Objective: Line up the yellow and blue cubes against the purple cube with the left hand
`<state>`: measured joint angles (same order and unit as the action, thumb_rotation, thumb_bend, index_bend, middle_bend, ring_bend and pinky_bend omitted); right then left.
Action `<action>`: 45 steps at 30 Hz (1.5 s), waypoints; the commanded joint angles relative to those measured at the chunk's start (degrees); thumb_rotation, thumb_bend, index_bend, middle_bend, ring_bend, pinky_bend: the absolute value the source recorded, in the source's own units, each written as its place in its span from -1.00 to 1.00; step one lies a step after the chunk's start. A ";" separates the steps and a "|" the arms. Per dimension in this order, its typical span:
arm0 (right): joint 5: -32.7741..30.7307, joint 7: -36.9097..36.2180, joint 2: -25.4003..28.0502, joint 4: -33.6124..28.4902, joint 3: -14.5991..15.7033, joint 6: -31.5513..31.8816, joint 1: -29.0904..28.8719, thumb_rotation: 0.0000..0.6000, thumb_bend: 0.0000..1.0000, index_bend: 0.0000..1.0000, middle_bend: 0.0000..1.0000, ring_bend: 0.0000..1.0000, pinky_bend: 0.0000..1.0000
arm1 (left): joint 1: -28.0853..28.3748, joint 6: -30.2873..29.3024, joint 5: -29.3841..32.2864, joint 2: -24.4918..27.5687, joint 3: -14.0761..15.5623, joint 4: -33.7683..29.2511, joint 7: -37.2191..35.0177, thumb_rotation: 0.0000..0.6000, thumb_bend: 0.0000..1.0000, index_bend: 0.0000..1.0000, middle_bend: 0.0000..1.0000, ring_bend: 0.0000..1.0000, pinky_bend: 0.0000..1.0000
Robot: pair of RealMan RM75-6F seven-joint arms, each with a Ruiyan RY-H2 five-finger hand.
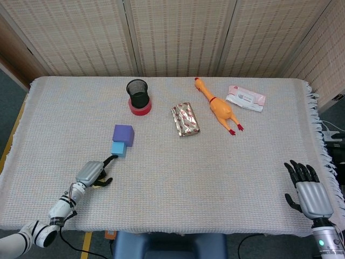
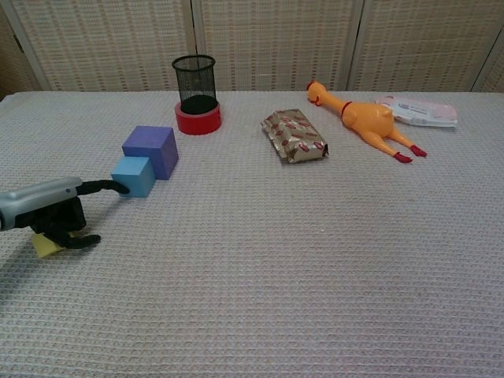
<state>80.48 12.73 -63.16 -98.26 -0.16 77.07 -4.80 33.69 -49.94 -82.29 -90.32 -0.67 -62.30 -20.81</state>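
The purple cube (image 1: 123, 134) (image 2: 151, 149) stands left of centre on the table. The blue cube (image 1: 118, 148) (image 2: 133, 176) sits touching its near side. My left hand (image 1: 92, 172) (image 2: 46, 209) lies just in front of the blue cube, with one finger stretched out so its tip touches the cube's near face. Its other fingers curl down around the yellow cube (image 2: 47, 246) (image 1: 98, 185), which is mostly hidden under the hand. My right hand (image 1: 304, 188) hovers at the near right edge with its fingers spread, holding nothing.
A black mesh cup on a red tape roll (image 1: 139, 97) (image 2: 196, 101) stands behind the cubes. A foil packet (image 1: 185, 120), a rubber chicken (image 1: 218, 107) and a wipes pack (image 1: 246, 98) lie at the back right. The woven cloth (image 1: 215, 178) covers the table.
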 commanded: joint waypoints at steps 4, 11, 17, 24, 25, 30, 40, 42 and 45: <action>-0.21 0.17 -0.06 0.04 -0.03 -0.22 -0.08 1.00 -0.80 -1.00 -1.00 -1.00 -1.00 | 0.01 -0.01 0.03 -0.43 0.00 0.83 -0.17 1.00 -0.20 -0.82 1.00 1.00 1.00; 0.09 0.06 -0.10 -0.04 -0.01 0.10 -0.01 1.00 -0.80 -1.00 -1.00 -1.00 -1.00 | -0.72 -1.50 -0.49 0.26 0.34 -0.45 -0.16 1.00 -0.20 -0.80 1.00 1.00 1.00; 1.18 -0.36 -0.03 -0.11 0.32 0.55 0.14 1.00 -0.80 -1.00 -1.00 -1.00 -1.00 | -2.21 -3.79 -1.16 2.34 1.21 -4.55 0.62 1.00 -0.21 -0.77 1.00 1.00 1.00; 2.09 -0.66 0.15 -0.28 0.70 0.74 0.25 1.00 -0.80 -1.00 -1.00 -1.00 -1.00 | -4.20 -7.42 -2.17 5.28 2.03 -9.85 2.47 1.00 -0.20 -0.76 1.00 1.00 1.00; 2.20 -0.70 0.17 -0.28 0.75 0.75 0.25 1.00 -0.80 -1.00 -1.00 -1.00 -1.00 | -4.51 -8.01 -2.32 5.77 2.14 -10.63 2.79 1.00 -0.20 -0.75 1.00 1.00 1.00; 2.47 -0.71 0.19 -0.27 0.93 0.39 0.12 1.00 -0.80 -1.00 -1.00 -1.00 -1.00 | -6.66 -11.67 -2.98 8.30 2.69 -14.29 4.08 1.00 -0.20 -0.75 1.00 1.00 1.00; 3.10 -0.70 0.28 -0.55 1.17 0.67 0.26 1.00 -0.80 -1.00 -1.00 -1.00 -1.00 | -10.31 -15.96 -4.71 11.46 4.99 -17.42 6.29 1.00 -0.21 -0.59 1.00 1.00 1.00; 3.02 -0.59 0.23 -0.50 1.18 0.50 0.20 1.00 -0.80 -1.00 -1.00 -1.00 -1.00 | -11.02 -16.20 -4.82 11.57 5.64 -17.09 7.03 1.00 -0.21 -0.52 1.00 1.00 1.00; 2.97 -0.39 0.12 -0.47 1.22 0.25 0.10 1.00 -0.80 -1.00 -1.00 -1.00 -1.00 | -11.89 -15.74 -4.08 11.11 6.14 -15.82 7.84 1.00 -0.21 -0.49 1.00 1.00 1.00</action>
<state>83.47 12.31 -63.02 -98.74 1.05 77.34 -4.68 22.11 -65.84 -86.65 -79.04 5.23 -78.54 -13.17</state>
